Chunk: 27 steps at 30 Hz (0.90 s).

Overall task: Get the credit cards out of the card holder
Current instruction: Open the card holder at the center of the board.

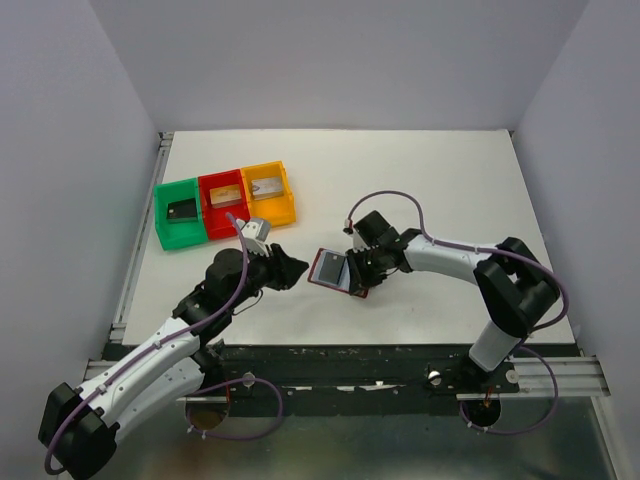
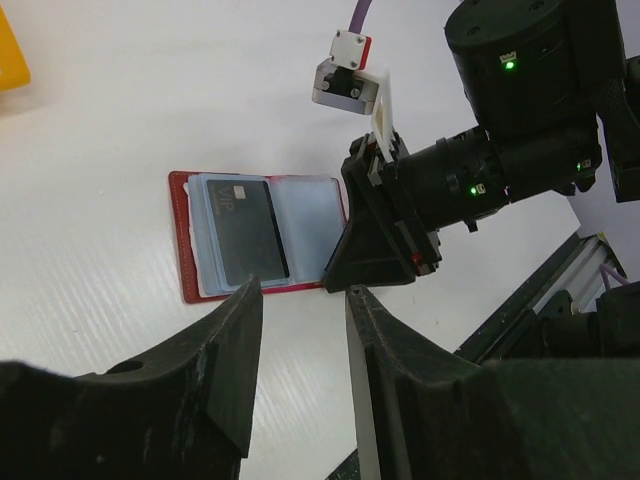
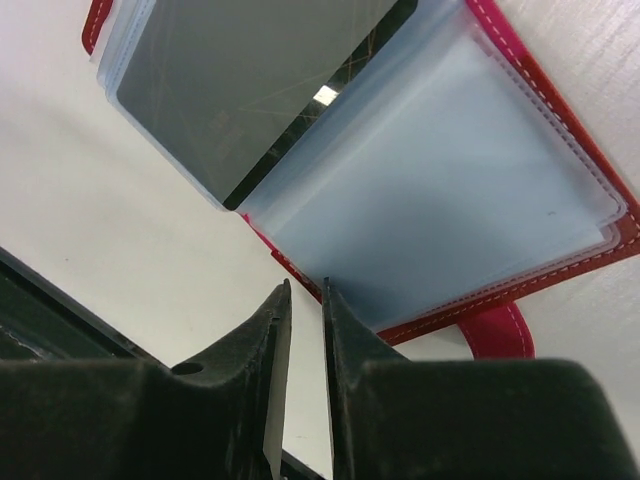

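Black card (image 2: 245, 232) lies just above your left tool (image 2: 303, 290).
It's partly open, empty; right tool (image 3: 305, 295) narrow at card holder (image 2: 185, 240) edge.

A white table (image 1: 420, 180) is carrying everything here, its surface running back to the pale walls and ending at a metal rail along the left side. Three small plastic trays are sitting directly on it in a touching row near the far left: a green tray (image 1: 161, 215), a red tray (image 1: 220, 234) and a yellow tray (image 1: 290, 202), the row slanting slightly away toward the right. The card holder (image 1: 328, 268) (image 2: 184, 262) (image 3: 560, 100) is lying open and flat on the table nearer the front edge, well apart from the trays, its maroon border showing around light blue pockets
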{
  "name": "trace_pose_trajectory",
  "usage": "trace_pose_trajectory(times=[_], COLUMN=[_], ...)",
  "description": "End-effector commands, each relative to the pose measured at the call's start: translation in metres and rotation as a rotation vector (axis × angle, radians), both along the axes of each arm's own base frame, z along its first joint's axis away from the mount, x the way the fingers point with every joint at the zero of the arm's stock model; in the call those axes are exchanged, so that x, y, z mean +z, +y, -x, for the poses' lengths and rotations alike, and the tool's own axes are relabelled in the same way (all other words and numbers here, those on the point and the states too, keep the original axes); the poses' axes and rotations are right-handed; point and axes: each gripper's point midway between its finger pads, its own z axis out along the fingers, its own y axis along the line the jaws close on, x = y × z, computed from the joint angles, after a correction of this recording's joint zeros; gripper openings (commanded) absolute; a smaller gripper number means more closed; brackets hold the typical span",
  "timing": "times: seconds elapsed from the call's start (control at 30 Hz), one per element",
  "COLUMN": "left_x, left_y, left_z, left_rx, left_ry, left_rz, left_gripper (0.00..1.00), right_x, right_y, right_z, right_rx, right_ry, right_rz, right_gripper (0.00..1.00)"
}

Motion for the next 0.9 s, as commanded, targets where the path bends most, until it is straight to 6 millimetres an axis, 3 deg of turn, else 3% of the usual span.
trace_pose_trajectory(times=[0.0,0.2,0.37,0.57,0.7,0.77,0.83,0.87], left_x=[0.012,0.007,0.005,-0.003,-0.008,-0.011,-0.012,-0.015], left_y=[-0.005,-0.006,-0.008,-0.006,-0.013,-0.021,-0.031,-0.035], left_z=[0.000,-0.002,-0.003,-0.013,-0.021,-0.022,-0.024,-0.025], left_rx=[-0.014,-0.013,-0.015,0.041,0.055,0.026,-0.016,-0.025], left_ry=[-0.020,-0.005,0.006,0.048,0.081,0.088,0.077,0.087], left_rz=[0.031,0.026,0.021,0.015,0.033,0.044,0.063,0.074], left_gripper=[0.48,0.48,0.51,0.71,0.73,0.70,0.56,0.43], right_x=[-0.011,-0.008,0.006,0.060,0.102,0.112,0.114,0.115], right_y=[-0.022,-0.038,-0.032,-0.021,-0.010,-0.004,0.005,0.009], right_z=[-0.010,-0.029,-0.031,-0.040,-0.057,-0.062,-0.062,-0.062], right_rx=[-0.022,-0.067,-0.061,-0.106,-0.169,-0.194,-0.187,-0.182], right_ry=[-0.022,-0.052,-0.069,-0.188,-0.313,-0.350,-0.317,-0.276], right_rz=[0.091,0.124,0.074,-0.061,-0.190,-0.253,-0.316,-0.341], right_gripper=[0.26,0.28,0.30,0.34,0.39,0.48,0.50,0.49])
